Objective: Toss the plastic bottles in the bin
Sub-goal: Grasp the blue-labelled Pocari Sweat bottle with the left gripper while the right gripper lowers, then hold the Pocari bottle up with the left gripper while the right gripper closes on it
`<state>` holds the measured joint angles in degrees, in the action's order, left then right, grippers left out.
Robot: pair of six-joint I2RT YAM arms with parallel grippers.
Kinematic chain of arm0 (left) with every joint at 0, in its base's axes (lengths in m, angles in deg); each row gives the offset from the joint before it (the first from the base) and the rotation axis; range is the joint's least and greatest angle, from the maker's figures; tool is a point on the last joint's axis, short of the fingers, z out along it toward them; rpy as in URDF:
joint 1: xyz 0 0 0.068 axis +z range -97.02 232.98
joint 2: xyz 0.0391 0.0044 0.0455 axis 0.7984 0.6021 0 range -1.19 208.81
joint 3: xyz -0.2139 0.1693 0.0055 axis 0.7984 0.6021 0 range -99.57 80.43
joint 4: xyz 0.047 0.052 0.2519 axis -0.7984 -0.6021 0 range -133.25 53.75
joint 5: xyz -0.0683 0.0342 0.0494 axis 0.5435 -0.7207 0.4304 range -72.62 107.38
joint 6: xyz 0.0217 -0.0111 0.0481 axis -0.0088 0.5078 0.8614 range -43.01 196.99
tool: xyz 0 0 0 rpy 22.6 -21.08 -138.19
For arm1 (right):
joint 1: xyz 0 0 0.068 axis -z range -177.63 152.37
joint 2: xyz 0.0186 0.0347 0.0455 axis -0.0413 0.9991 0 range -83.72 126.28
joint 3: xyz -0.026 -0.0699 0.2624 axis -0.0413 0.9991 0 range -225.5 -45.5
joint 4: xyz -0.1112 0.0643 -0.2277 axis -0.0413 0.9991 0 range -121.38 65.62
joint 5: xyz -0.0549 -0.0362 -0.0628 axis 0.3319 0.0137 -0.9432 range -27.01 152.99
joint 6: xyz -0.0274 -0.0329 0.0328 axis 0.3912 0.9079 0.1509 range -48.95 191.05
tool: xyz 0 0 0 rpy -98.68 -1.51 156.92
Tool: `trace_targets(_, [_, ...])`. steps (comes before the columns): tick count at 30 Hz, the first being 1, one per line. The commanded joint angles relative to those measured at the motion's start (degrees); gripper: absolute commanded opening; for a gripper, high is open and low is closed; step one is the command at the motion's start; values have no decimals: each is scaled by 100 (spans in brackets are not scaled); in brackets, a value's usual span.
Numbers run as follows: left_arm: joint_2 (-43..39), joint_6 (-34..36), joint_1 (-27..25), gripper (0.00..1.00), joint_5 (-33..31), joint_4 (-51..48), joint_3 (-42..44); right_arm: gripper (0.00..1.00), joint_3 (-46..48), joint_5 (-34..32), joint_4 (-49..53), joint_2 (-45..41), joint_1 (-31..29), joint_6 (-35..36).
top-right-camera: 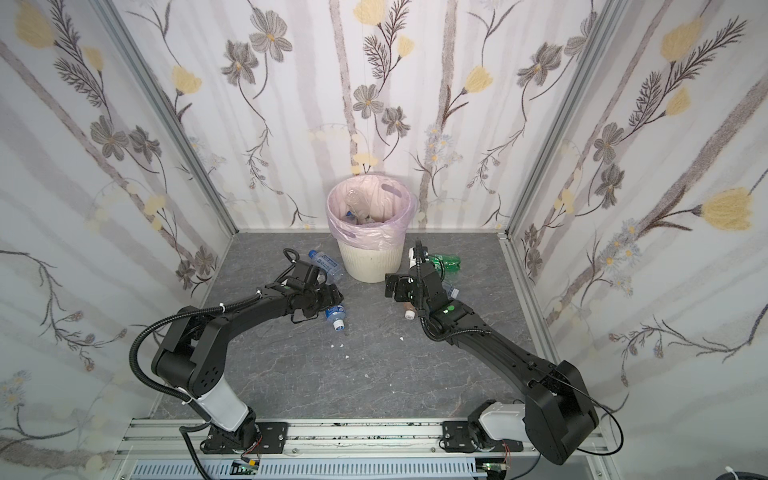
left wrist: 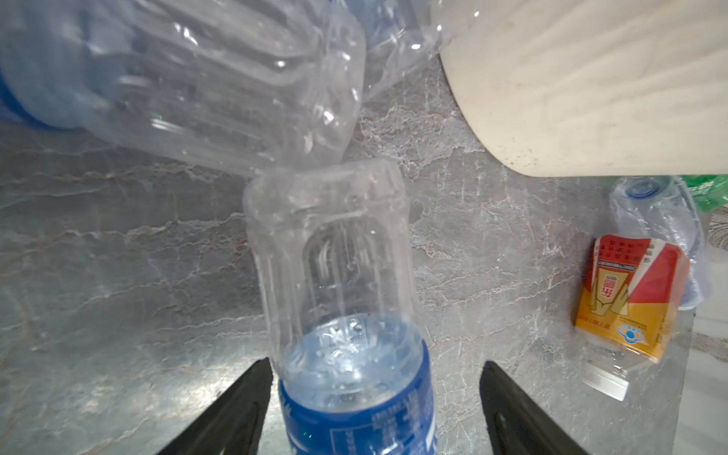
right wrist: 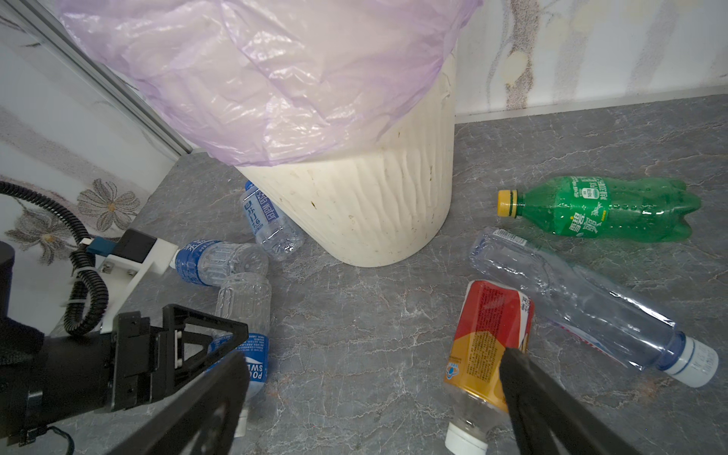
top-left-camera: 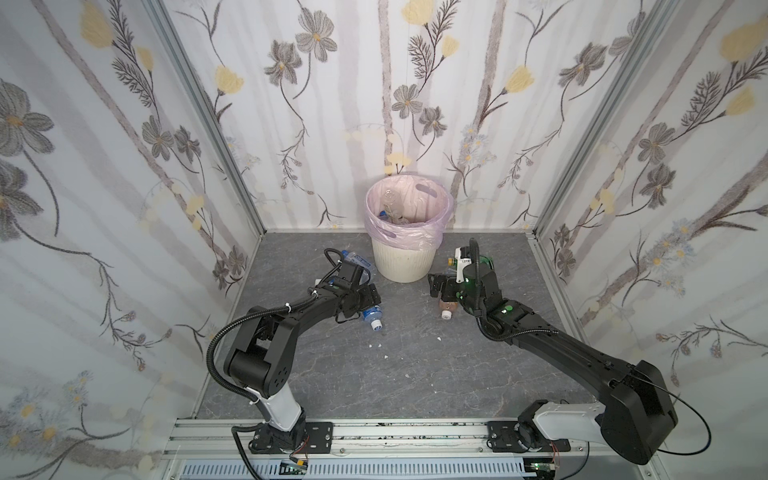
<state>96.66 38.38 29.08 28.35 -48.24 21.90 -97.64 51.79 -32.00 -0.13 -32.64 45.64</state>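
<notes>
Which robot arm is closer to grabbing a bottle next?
Left. The left claw straddles the blue-labelled bottle, with a finger on each side. The right claw is open too, but the orange bottle lies off-centre under one finger.

Bottles and bin on grey marbled tabletop

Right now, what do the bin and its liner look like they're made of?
The bin: probably moulded plastic with a matte cream finish, going by its wavy ribs and dirt specks. Its liner: thin plastic film, glossy and translucent pale pink, creased and draped over the rim.
</notes>
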Motion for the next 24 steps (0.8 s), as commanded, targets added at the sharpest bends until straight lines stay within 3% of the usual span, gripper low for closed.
trace_targets(1, [82,-33,-9,82,-7,91,-41,100,40,-127,-315,-9,31,36])
trace_targets(24, [334,196,-572,55,77,91,-324,100,212,142,-517,61,221,-84])
